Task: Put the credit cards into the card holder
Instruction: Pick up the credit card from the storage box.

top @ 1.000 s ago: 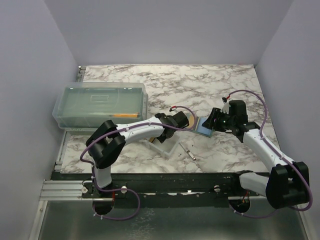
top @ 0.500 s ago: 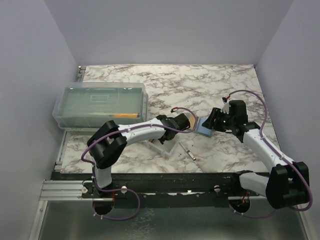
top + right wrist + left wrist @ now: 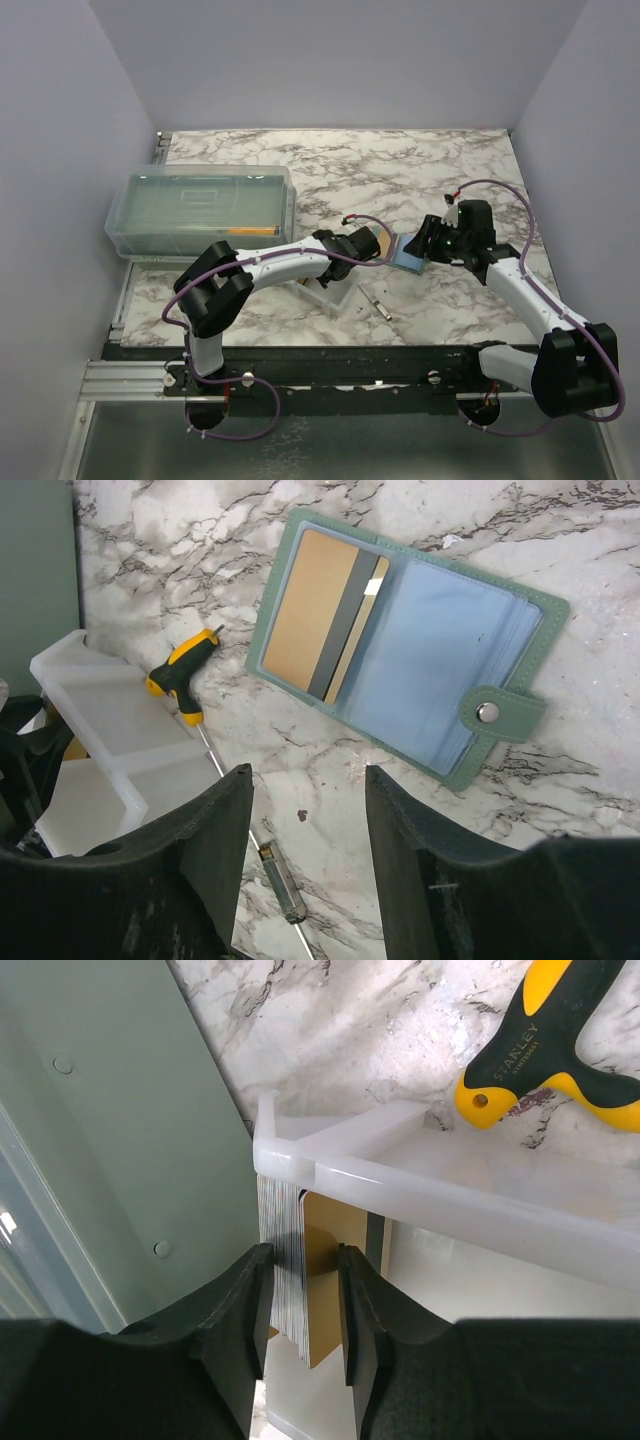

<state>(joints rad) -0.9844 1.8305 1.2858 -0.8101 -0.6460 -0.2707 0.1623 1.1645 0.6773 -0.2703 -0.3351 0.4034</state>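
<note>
Firstly, left gripper: its two fingers were opening on either side of an upright stack of credit cards, a tan one on the outside of the stack.
Credit cards: they stood on edge inside the clear tray, against its corner wall.
Right gripper: its fingers were spread apart with nothing between them, poised over the marble table near the card holder.
Card holder: it lay flat and open on the marble, pale blue sleeves facing up and the snap tab off to one side.
Gold card: it sat in the holder's pocket on the side away from the snap, a dark stripe showing.
Orange-handled tool: it lay on the marble just beside the tray.
Lidded box: it sat at the table's left edge.
</note>
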